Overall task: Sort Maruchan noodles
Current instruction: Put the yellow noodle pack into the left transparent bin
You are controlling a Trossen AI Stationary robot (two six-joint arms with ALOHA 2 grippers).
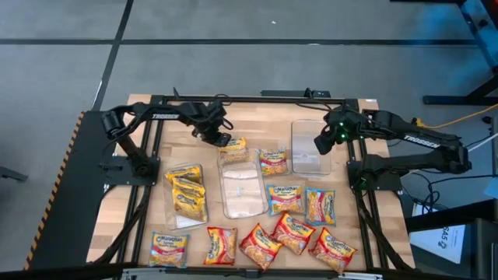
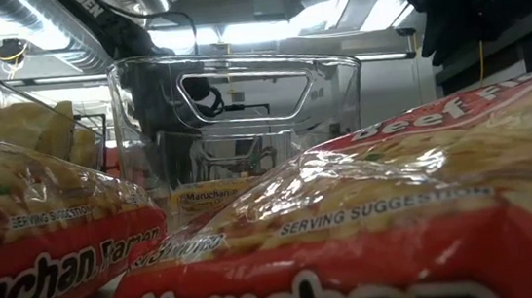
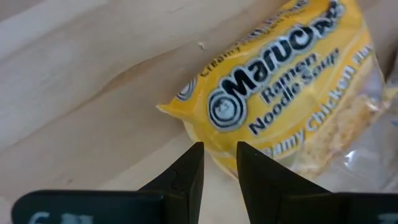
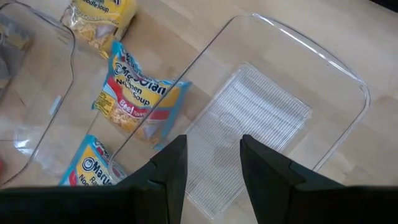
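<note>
Several Maruchan packets lie flat on the wooden table. A yellow packet (image 1: pixel 233 149) (image 3: pixel 280 81) rests at the far end of the middle clear tray (image 1: pixel 241 190). My left gripper (image 1: pixel 222 139) (image 3: pixel 219 155) hovers at that packet's edge, its fingers a narrow gap apart. My right gripper (image 1: pixel 322 145) (image 4: pixel 213 152) is open above the bare right tray (image 1: pixel 310 146) (image 4: pixel 273 118). Yellow packets fill the left tray (image 1: pixel 187 194). Blue-edged packets (image 1: pixel 284 198) and red packets (image 1: pixel 292 232) lie near the front. My left gripper's fingertips (image 3: pixel 194 155) stand at the yellow packet's near edge (image 3: pixel 214 142), coming from above. The packet lies flat on the table. I cannot tell whether the fingers touch it.
Another blue-edged packet (image 1: pixel 273 162) (image 4: pixel 140 99) lies between the middle and right trays. A yellow packet (image 1: pixel 169 249) sits at the front left. In the low view, red packets (image 2: pixel 372 237) fill the foreground before a clear tray (image 2: pixel 234 123). Black frame rails border the table.
</note>
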